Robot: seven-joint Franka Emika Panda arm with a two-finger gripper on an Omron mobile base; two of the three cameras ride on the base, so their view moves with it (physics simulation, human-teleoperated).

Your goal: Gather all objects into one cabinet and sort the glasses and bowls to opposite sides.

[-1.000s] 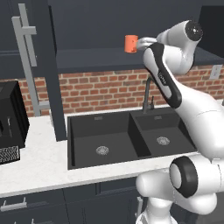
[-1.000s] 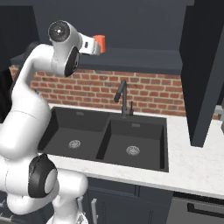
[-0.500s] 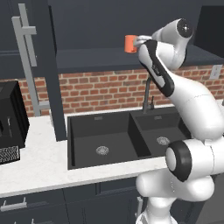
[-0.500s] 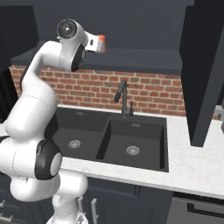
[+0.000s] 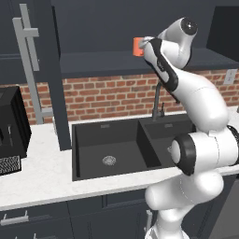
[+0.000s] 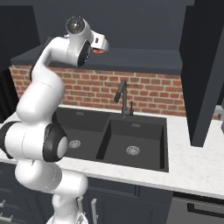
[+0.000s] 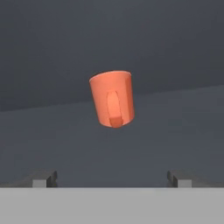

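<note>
Orange and plain, the tumbler (image 7: 112, 99) is seen standing on the flat dark shelf board (image 5: 93, 63) of the open charcoal cabinet, high above the sink. In the hand view it sits ahead of the claw (image 7: 112, 178), centred between the two dark fingertips (image 7: 43, 178) and clear of both, with a slightly tilted look that comes from the roll of the camera. A handle is visible on its near side. The claw is spread wide and nothing is held in it.

In the left base view the tumbler (image 5: 138, 46) is partly hidden by the white hand of the arm, which is raised to shelf height; only the left edge of the tumbler shows. In the right base view a sliver of the tumbler (image 6: 100, 49) is seen under the hand.

Below the shelf a red brick backsplash (image 6: 153, 92) is seen, and beneath it a black double sink (image 5: 112, 154) is set into a pale marble table (image 5: 37, 182). A dark faucet (image 6: 124, 99) rises behind the sink. An open cabinet door with a long silver bar handle (image 5: 29, 65) stands at the left of the left base view, and a black appliance (image 5: 11, 128) rests on the table near it.
</note>
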